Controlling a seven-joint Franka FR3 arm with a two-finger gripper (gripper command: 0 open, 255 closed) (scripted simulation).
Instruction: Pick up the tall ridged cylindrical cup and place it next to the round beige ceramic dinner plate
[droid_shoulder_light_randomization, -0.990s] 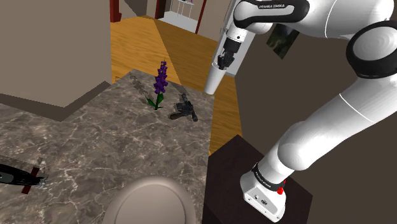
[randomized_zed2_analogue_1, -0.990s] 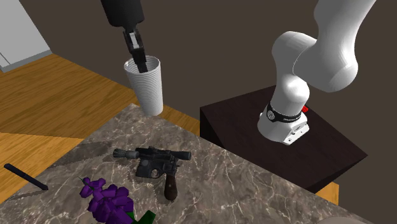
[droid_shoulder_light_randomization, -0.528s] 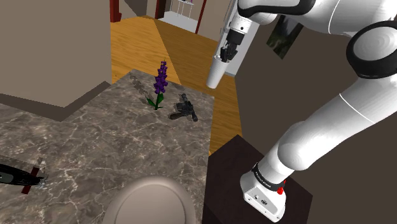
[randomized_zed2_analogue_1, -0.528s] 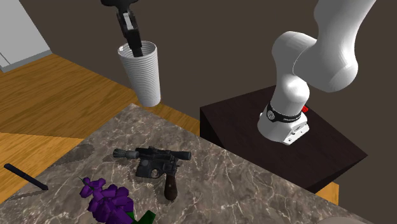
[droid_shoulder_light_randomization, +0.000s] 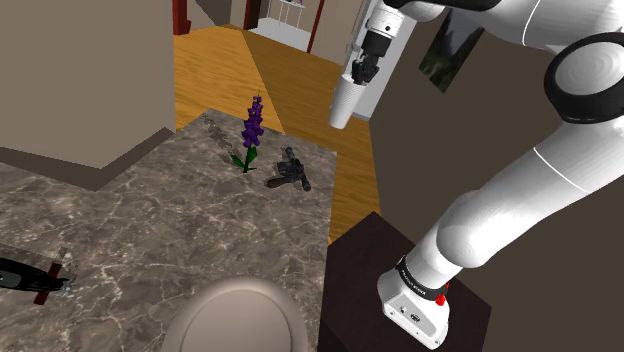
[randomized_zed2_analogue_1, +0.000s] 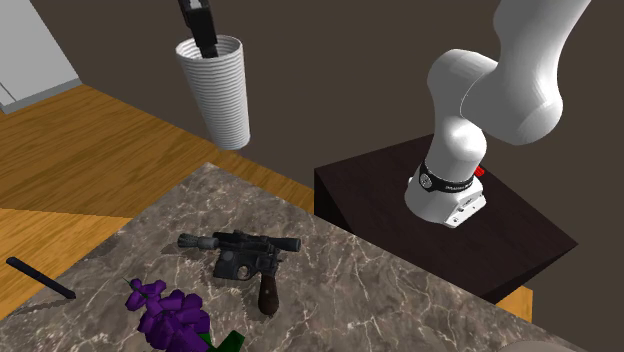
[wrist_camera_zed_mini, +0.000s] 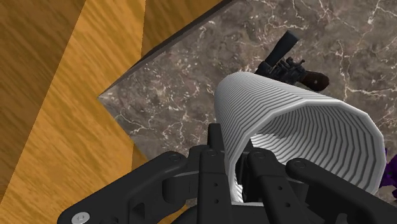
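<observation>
Marble-patterned desk (droid_shoulder_light_randomization: 150, 230) (randomized_zed2_analogue_1: 380, 290) (wrist_camera_zed_mini: 178, 95), grey-brown with pale veins; warm wood floor (droid_shoulder_light_randomization: 290, 70) (randomized_zed2_analogue_1: 90, 140) (wrist_camera_zed_mini: 57, 95) runs past its far corner.

Ridged cup (droid_shoulder_light_randomization: 343, 103) (randomized_zed2_analogue_1: 217, 90) (wrist_camera_zed_mini: 299, 127): white, tall, tapering to a narrow base. Held in the air, well clear of the desk, above its far edge where marble meets floor. Tilted, with the open mouth up toward the hand and the base slanting down.

Jaws closed on the cup's rim. In the wrist view one of the black fingers (wrist_camera_zed_mini: 214, 153) sits outside the wall and the other inside the mouth, with the wall pinched between them.

Below the cup, on the desk: a dark pistol (droid_shoulder_light_randomization: 290, 172) (randomized_zed2_analogue_1: 240, 255) (wrist_camera_zed_mini: 289, 63) lying flat, brown grip. Just beside it, a purple flower spike (droid_shoulder_light_randomization: 251, 130) (randomized_zed2_analogue_1: 170, 315) with green leaves.

Beige round plate (droid_shoulder_light_randomization: 240, 318) at the near edge of the shoulder view, on the desk, well apart from the cup, with pistol and flower between.

Dark box stand (droid_shoulder_light_randomization: 360, 260) (randomized_zed2_analogue_1: 380, 180) abuts the desk and carries the white arm's base.
</observation>
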